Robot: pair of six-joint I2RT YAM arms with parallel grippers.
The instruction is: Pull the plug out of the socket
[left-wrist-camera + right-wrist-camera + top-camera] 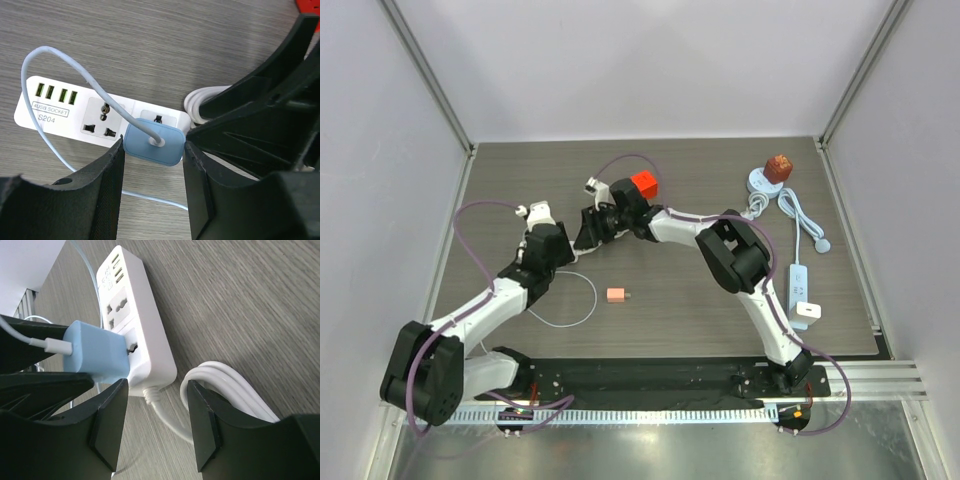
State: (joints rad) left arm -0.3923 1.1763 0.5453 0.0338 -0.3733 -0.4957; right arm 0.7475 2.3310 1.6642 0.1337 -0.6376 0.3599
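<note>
Currently left gripper (153, 146) clamps blue charger plug (97, 352) by its sides to pull; right gripper (156, 385), fingers apart, straddles power strip (132, 305) at cord end, probably bracing.

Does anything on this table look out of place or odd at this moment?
A small pink plug lies loose mid-table, connected to nothing. Otherwise the blue plug sits in the white power strip, clamped by the left gripper; nothing looks spilled or damaged.
</note>
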